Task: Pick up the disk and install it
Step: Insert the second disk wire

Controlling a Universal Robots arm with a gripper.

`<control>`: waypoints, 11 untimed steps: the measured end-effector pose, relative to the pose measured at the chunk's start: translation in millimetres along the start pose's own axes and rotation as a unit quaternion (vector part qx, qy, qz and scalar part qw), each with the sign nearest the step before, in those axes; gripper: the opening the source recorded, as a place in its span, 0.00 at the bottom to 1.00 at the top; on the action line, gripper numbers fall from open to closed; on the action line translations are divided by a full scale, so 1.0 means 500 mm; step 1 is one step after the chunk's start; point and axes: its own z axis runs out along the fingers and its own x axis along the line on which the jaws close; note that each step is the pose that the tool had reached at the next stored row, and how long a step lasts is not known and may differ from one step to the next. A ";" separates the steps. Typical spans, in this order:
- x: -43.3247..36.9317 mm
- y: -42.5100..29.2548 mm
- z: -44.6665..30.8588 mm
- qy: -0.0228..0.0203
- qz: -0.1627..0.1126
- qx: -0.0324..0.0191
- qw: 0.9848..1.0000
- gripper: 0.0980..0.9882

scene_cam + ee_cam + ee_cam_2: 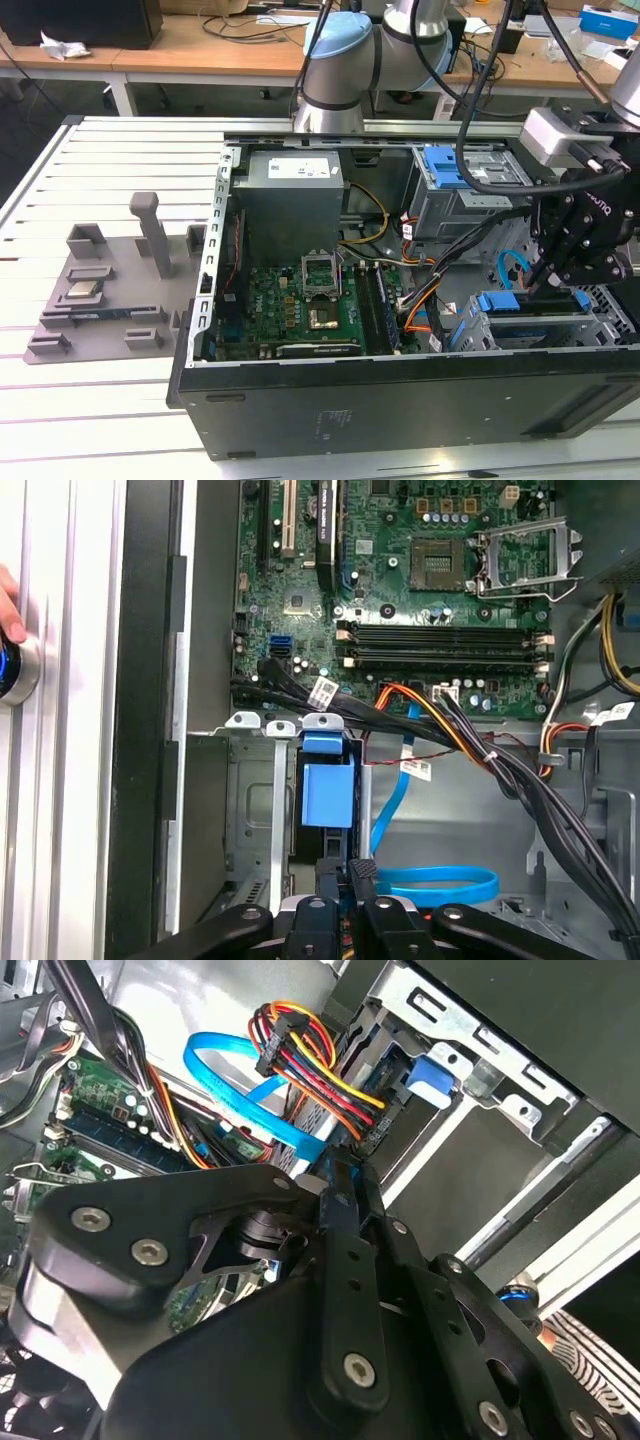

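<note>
In the exterior view, my hand [553, 285] hangs low at the right of the frame, inside the open black tower computer case [400, 400]. It is right over the grey metal drive cage [590, 335] in the lower right corner. The flat dark disk with its bright blue plastic frame [530, 308] sits edge-up in that cage, so I judge the pick-up is done and the seating is nearly so. The green motherboard [290, 300] lies at centre, well apart.

In the second wrist view, my hand [345, 1175] is clenched, fingers pressed together. A red, yellow and black wire bundle [310, 1070] crowds close beside them.

In the first wrist view, the disk [328, 795] stands in its slot just beyond my hand [350, 872]. I cannot tell whether the fingertips pinch its edge. A looping flat blue data cable [440, 885] lies alongside and could snag.
</note>
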 end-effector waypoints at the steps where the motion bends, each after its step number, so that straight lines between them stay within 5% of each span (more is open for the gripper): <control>1: 0.000 0.000 0.002 0.000 0.000 0.000 1.000 0.07; 8: 0.001 0.000 0.006 0.000 0.000 0.000 1.000 0.09; 9: 0.001 0.000 0.006 0.000 0.000 0.000 1.000 0.16; 11: 0.001 0.000 -0.002 0.000 0.000 0.000 1.000 0.16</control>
